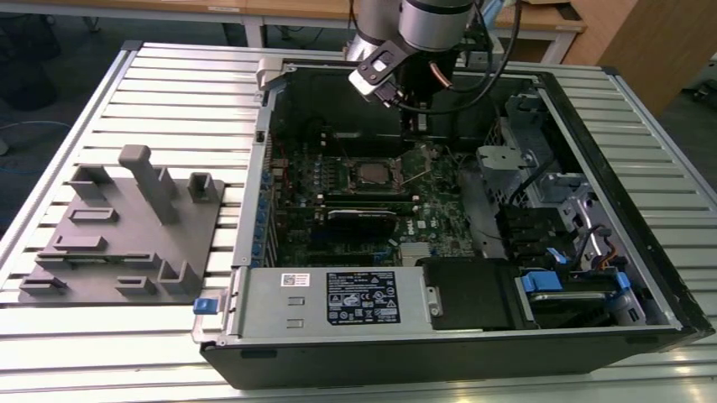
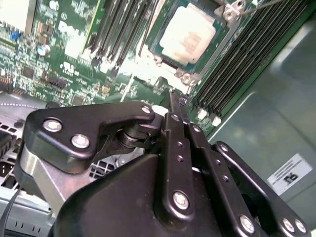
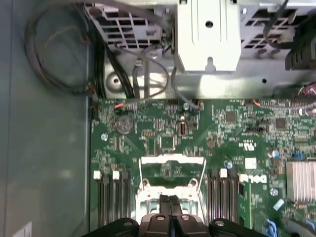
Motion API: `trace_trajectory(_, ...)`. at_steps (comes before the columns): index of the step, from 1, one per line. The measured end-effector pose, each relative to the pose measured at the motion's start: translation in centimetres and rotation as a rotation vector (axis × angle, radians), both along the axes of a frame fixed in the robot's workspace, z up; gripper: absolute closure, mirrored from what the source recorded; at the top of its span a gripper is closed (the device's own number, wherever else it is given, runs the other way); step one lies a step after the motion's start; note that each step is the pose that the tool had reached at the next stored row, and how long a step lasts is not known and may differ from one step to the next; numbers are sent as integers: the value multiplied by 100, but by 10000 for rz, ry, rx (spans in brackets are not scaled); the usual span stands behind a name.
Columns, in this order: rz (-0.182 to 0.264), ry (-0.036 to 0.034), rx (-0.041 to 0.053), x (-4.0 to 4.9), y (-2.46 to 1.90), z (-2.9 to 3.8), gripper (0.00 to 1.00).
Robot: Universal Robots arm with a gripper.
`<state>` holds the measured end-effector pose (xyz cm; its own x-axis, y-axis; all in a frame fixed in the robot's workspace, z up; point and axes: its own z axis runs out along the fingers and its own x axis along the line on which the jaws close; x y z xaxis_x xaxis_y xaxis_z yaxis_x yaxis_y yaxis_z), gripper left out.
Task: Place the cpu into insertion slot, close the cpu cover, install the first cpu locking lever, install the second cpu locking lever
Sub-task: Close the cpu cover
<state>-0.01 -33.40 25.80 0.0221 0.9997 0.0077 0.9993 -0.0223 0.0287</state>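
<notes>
Looking at the exterior view, your black two-finger gripper (image 1: 416, 126) hangs inside the open black metal computer case (image 1: 448, 369). The small square insertion slot with the silvery rim (image 1: 375, 172), set in the green circuit board (image 1: 437, 197), sits at roughly 7 o'clock from the fingertips. It's near but clearly apart. That offset is the thing to watch: the tip is over the board on the slot's 1 o'clock side, not over the slot itself.

The small flat square cpu with the dull silver-grey top (image 2: 190, 32) already lies in that slot, as the second wrist view shows. A thin silver metal cpu cover (image 2: 211, 48) frames it, but I can't tell if that frame is lying fully flat. In the first wrist view, two thin silvery wire levers (image 3: 139, 174) run along opposite sides of the slot, with their length pointing toward the gripper.

The black fingers (image 2: 177, 128) are pressed together in both wrist views. Nothing is pinched between them and they touch nothing I can make out. My read is that the chip placing is done and you're in the cover-and-lever part.
</notes>
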Motion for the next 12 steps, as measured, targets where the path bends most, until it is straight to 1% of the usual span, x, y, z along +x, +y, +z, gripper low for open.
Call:
trace_trajectory(5,0,1,0,122,8,-2,90)
trace_trajectory(8,0,1,-3,216,12,-3,90)
trace_trajectory(12,-5,1,-2,304,19,-6,90)
